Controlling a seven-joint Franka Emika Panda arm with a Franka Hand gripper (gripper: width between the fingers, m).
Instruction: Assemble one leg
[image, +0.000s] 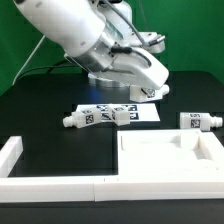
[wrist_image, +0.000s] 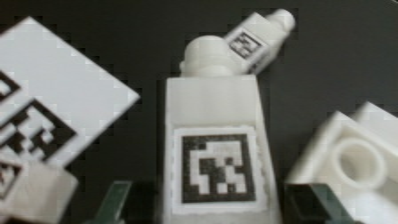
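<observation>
A white square leg (wrist_image: 214, 140) with a black-and-white tag lies between my gripper's (wrist_image: 210, 205) two dark fingertips (wrist_image: 118, 202). The jaws are closed on it. A second tagged leg (wrist_image: 260, 38) lies just beyond its round peg end. In the exterior view three white legs lie on the black table: one (image: 75, 120) on the exterior view's left, one (image: 122, 115) in the middle, one (image: 198, 122) on the exterior view's right. The arm's hand (image: 140, 78) hangs beyond the middle one, to the exterior view's right; its fingers are hidden there.
The marker board (image: 135, 108) lies under the arm and also shows in the wrist view (wrist_image: 54, 95). A large white tabletop part (image: 165, 162) lies at the front. A white L-shaped fence (image: 18, 160) runs along the exterior view's left and front. Another white part (wrist_image: 356, 150) lies beside the leg.
</observation>
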